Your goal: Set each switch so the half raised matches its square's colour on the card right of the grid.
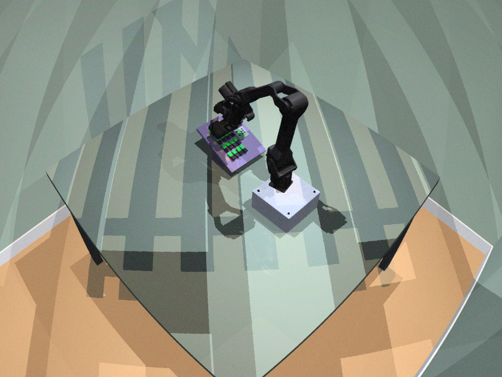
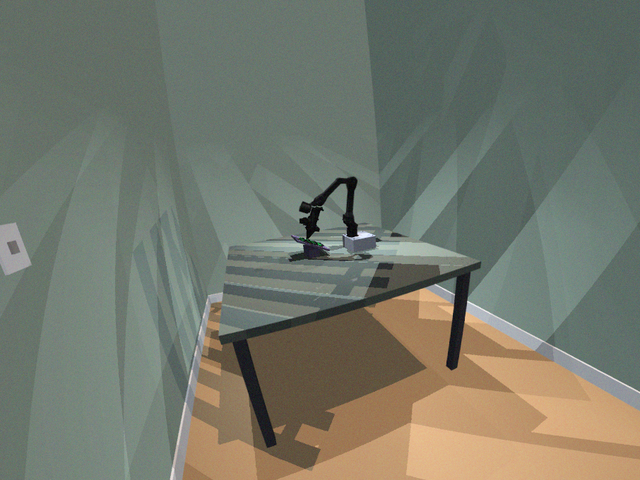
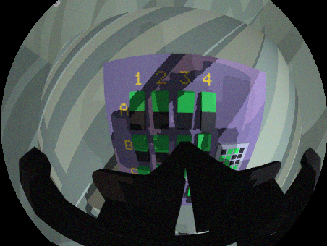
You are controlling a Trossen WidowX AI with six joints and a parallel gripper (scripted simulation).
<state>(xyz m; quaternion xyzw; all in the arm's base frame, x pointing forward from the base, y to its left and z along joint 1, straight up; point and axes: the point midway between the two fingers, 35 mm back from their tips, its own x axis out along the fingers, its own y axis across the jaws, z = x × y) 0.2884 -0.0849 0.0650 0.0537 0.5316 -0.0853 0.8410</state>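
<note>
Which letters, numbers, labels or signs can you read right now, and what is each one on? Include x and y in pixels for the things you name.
"1", "2", "3", "4": yellow, along the far edge of the purple switch panel (image 1: 254, 146) (image 2: 313, 251) (image 3: 236, 98), one above each column.
"A", "B": yellow, on the panel left of the first two rows.
"C": same place, third row, partly covered.
Any lettering below "C" is hidden or too small to read.

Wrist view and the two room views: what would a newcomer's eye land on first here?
Probably the purple panel, tilted on the table, its rows of green-and-dark switches standing out. Next, the black arm arching over from its pale base box. In the wrist view, the dark jaws fill the bottom, hiding part of the grid, with the small card to its right.
</note>
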